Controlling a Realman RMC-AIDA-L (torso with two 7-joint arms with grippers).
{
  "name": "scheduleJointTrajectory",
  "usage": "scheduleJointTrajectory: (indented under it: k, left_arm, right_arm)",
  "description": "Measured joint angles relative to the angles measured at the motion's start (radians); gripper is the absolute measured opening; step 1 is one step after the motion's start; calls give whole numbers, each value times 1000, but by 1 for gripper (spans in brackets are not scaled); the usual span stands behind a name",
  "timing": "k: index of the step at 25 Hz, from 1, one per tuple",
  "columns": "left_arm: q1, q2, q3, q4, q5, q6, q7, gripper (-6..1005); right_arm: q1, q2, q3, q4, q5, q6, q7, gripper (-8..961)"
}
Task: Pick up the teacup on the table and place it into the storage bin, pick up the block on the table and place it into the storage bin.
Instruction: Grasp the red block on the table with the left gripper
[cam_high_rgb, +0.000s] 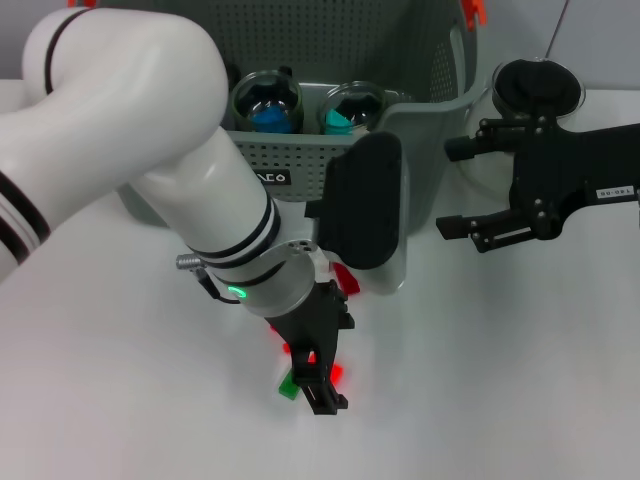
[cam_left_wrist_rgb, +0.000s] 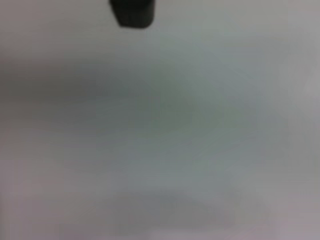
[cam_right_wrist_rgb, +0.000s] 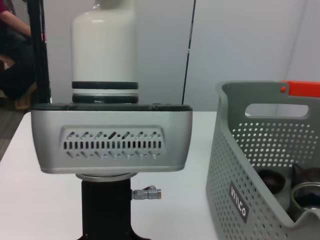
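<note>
The grey-green storage bin (cam_high_rgb: 300, 170) stands at the back middle of the table and also appears in the right wrist view (cam_right_wrist_rgb: 250, 165). Two glass cups, one with blue (cam_high_rgb: 268, 100) and one with teal (cam_high_rgb: 350, 108) inside, stand in it; no teacup shows on the table. A small green block (cam_high_rgb: 288, 385) lies on the table in front of the bin. My left gripper (cam_high_rgb: 320, 390) points down right beside it, with red patches close by its fingers. My right gripper (cam_high_rgb: 455, 188) hovers open and empty to the right of the bin.
A glass pot with a black lid (cam_high_rgb: 538, 88) stands at the back right, behind the right gripper. The left arm's wrist housing (cam_right_wrist_rgb: 110, 135) fills the middle of the right wrist view. The left wrist view gives only blurred white table (cam_left_wrist_rgb: 160, 150).
</note>
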Motion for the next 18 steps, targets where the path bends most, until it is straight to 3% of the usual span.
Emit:
scheduleJointTrajectory:
  k: [5, 13, 18]
  left_arm:
    - [-12, -2, 19, -1, 17, -10, 5, 949]
    - [-19, -3, 21, -9, 21, -15, 5, 942]
    - [-19, -4, 26, -11, 17, -31, 3, 940]
  right_arm:
    - [-12, -13, 2, 0, 0, -43, 0, 927]
    - [-59, -52, 25, 7, -4, -100, -1, 927]
    - [-69, -55, 27, 6, -5, -123, -1, 928]
